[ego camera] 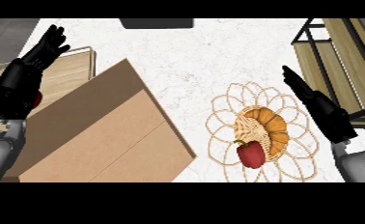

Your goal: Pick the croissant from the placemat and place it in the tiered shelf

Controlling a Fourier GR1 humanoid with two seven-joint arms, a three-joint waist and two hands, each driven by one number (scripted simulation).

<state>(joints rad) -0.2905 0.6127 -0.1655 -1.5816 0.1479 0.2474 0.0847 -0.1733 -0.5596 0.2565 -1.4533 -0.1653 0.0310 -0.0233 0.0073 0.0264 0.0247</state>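
The left hand (41, 49) rests open at the left edge beside a cardboard box (107, 131). On the placemat (260, 131) lie a red pepper (251, 154) and the croissant (272, 127); the right hand (314, 103) hovers open, fingers straight, just beside the tiered shelf (335, 54).

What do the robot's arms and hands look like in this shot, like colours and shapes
Both hands are black, with slim, tapered fingers and a thumb: the left hand at the view's left edge, the right hand at its right. Each black part runs on as a bulkier, sleeve-like cuff, then joins a rounded, smooth grey forearm at the lower corners. A small red patch shows beside the left cuff. No cables or markings are visible.
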